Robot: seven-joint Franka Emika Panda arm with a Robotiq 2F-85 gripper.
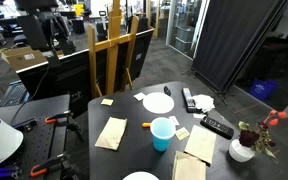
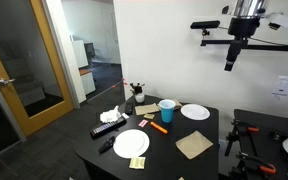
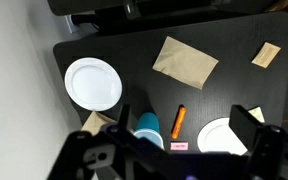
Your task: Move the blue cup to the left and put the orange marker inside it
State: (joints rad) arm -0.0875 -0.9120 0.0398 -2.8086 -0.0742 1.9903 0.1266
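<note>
Blue cup (image 3: 147,128): upright on the black table (image 3: 234,90).
Orange marker (image 3: 179,120): flat on the table, 3 o'clock of the cup, just beside; contact unclear.
Fingers (image 3: 246,118): spread wide, empty, well above the table.
White plate (image 3: 94,83): 10 o'clock of the cup.

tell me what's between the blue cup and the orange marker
Nothing: the wrist view shows only bare black table between the blue cup and the orange marker.
</note>
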